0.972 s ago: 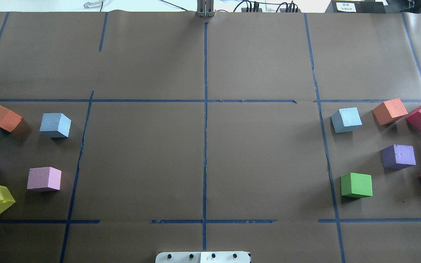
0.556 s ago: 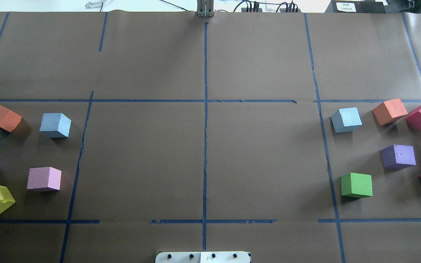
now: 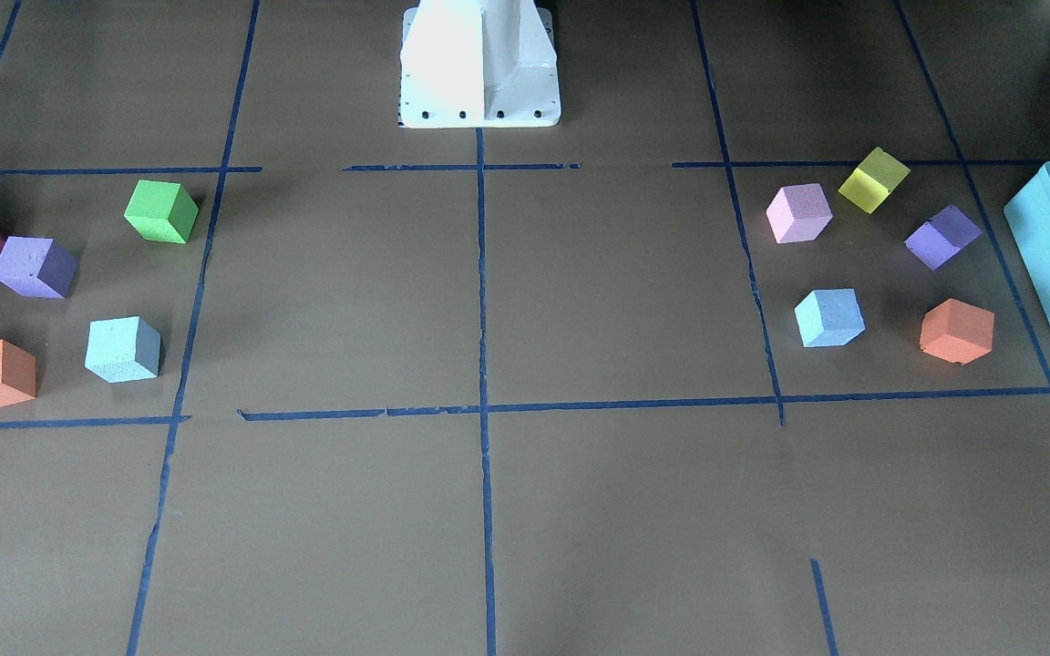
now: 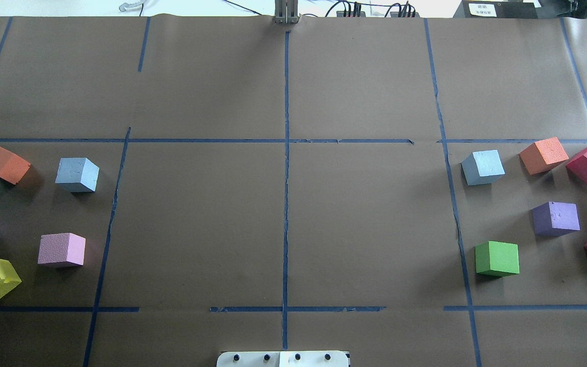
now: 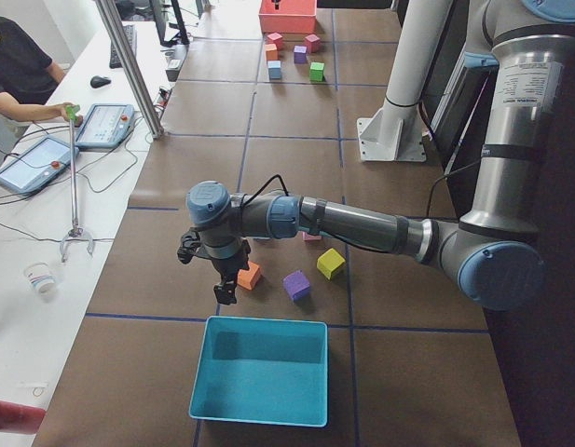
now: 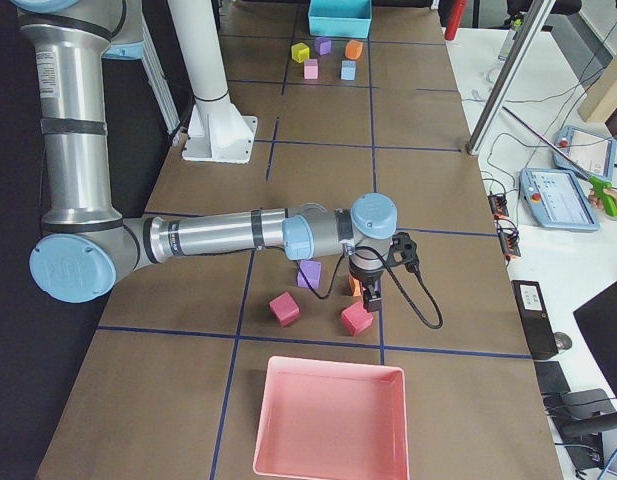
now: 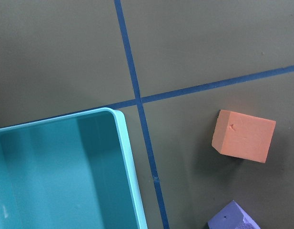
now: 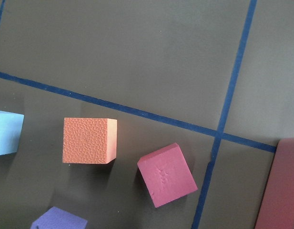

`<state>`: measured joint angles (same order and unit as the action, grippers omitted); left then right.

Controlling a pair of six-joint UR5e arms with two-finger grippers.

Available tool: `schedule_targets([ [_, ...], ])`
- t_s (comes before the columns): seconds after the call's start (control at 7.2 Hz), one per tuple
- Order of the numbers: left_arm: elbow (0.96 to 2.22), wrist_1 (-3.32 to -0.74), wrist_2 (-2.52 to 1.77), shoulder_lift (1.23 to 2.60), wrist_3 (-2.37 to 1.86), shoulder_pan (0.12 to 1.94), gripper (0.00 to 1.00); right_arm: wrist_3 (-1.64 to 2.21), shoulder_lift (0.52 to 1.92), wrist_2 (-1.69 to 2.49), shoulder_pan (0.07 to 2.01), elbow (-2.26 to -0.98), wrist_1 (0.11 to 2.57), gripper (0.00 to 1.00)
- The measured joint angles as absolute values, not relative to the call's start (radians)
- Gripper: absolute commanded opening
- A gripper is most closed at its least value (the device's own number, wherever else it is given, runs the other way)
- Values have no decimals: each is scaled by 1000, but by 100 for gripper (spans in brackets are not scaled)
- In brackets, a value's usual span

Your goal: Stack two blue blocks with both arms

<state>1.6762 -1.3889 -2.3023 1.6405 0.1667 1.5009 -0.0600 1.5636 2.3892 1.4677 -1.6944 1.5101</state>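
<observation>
On the table's left side: one blue block is being seen resting on the brown paper, just inside the tape line. An orange cube is being shown beside it and a pink cube nearer the robot's base.
On the table's right side: the other blue block is being seen resting just inside its own tape line, near a second orange cube (a green cube is being shown nearer the base).
Stack: the two blue blocks are being shown well apart, neither one set on the other.
Left arm: is being held stretched out over the table's left end.
Left gripper: is being held pointing down, above the paper between the orange cube and the teal tray. Whether its fingers are parted or together cannot be told from the side view.
Right arm: is being held stretched out over the table's right end.
Right gripper: is being held pointing down well above the cubes, near the pink tray. Its fingers cannot be judged either.
Right wrist camera: only an edge of the other blue block is being caught, at the picture's left border.
</observation>
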Motion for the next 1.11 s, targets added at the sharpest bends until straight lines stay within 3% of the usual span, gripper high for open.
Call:
schedule_targets([
  [0.28,1680,-1423,-2303,1627,165,1499,100,79,1541,2418,1351,-1705,1469,99],
  [0.69,1681,-1432,-2304,1623,163,1499,100,630,1445,2290,1066,-1719,1221,98],
  [1.11,1682,-1433,-2305,1623,163,1499,100,771,1395,2106,923,-1689,1179,99],
])
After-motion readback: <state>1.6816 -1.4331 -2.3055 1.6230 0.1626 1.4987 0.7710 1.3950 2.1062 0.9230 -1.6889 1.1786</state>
